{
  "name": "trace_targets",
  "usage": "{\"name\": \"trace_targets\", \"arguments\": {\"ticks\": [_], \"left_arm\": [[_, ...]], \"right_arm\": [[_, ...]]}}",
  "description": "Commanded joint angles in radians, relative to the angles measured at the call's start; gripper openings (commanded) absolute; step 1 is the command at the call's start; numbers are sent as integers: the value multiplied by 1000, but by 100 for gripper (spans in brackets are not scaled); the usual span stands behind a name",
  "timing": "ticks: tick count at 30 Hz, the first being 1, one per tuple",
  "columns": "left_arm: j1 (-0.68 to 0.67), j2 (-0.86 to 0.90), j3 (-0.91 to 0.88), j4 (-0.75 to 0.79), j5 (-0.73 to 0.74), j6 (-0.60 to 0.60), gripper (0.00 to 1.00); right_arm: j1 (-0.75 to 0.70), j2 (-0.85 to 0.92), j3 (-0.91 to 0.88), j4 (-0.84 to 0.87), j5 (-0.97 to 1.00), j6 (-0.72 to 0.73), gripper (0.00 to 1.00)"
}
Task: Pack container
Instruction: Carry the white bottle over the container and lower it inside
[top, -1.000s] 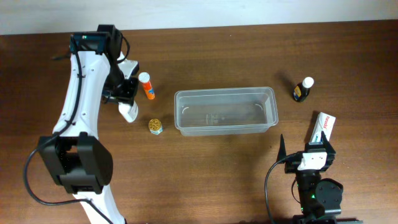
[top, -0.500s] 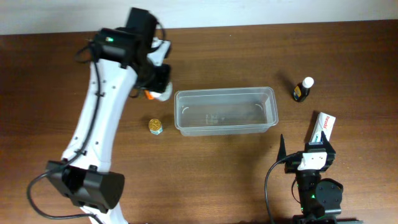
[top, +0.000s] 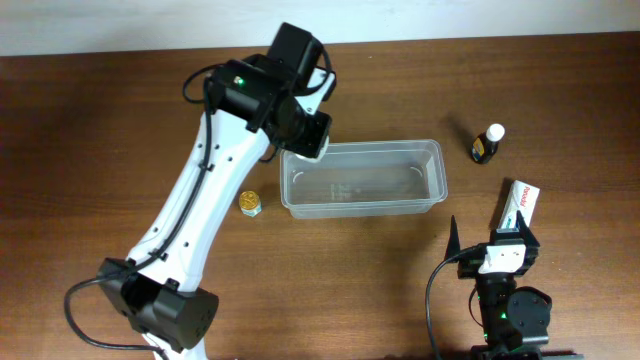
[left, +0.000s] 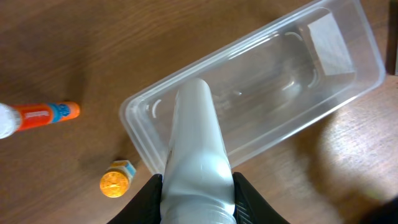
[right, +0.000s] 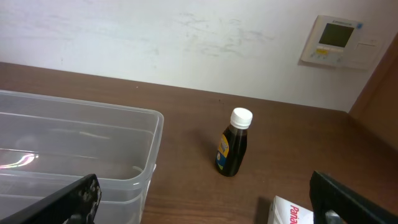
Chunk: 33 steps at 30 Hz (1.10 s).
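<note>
Near the middle of the counter (top: 560, 90), a little toward its far edge, your overhead view shows the container (top: 360, 147) lying lengthwise, and your left gripper (top: 308, 135) hangs above its left end. A gold-capped jar (top: 250, 204) sits just off the container's near-left corner; a dark bottle (top: 487, 144) and a white box (top: 520, 205) lie toward the right edge, with your right gripper (top: 505, 255) by the near edge beside the box. From your left wrist, the claw is clamped on a white bottle (left: 196, 143) over the container's end, with an orange tube (left: 46, 115) standing beyond on the wood. From your right wrist, the fingers (right: 78, 199) stand wide apart, holding nothing, with the container to their left and the dark bottle upright.
</note>
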Motion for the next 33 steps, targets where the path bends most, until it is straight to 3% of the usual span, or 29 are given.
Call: {"name": "trace_targets", "arguments": {"ticks": [1,4,11,14,24,33], "left_arm": [[-29,-23,19,9,12,-35,7],[-34,-23,19,8,-1,-116,1],[-33,-22,11,-3,-122,-350,2],[-33,-21,-11,-3,-132,-393,2],[-33,-19,-203,65,-132,-418,2],[-32,-12,-236,98,-192,-398,2]], "right_arm": [[8,-7,-5,-7,16,15,98],[8,-7,-5,-8,16,15,98],[8,-7,-5,-8,16,15,98],[8,-7,-5,-8,16,15,98],[8,-7,-5,-8,16,15,98],[8,-7,-5,-8,16,15,98]]}}
